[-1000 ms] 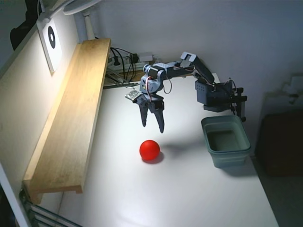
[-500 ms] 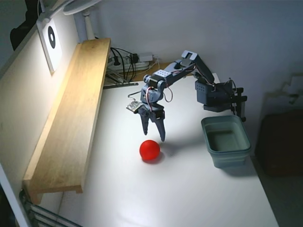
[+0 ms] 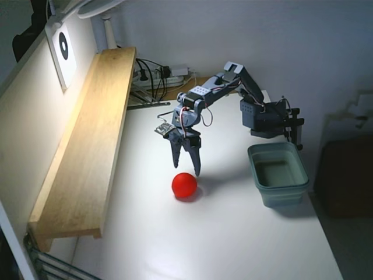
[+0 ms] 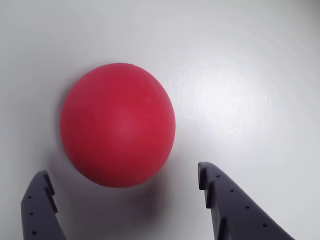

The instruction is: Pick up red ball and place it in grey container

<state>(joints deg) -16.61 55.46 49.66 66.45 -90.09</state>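
- Red ball [image 3: 184,185] sits on the white table [image 3: 233,245], free, nothing gripping it.
- Gripper [image 3: 187,168] points down just above and behind the ball; jaws apart, fingertips [image 4: 42,187] flank the ball's near edge in the wrist view, not touching.
- Grey container [image 3: 278,174] stands well to the right in the fixed view, empty.
- Wooden shelf [image 3: 87,140] runs along the left.

Your arm reaches left from its far-right base, gripper [image 3: 186,168] pointing down, fingers [image 4: 235,210] spread apart.
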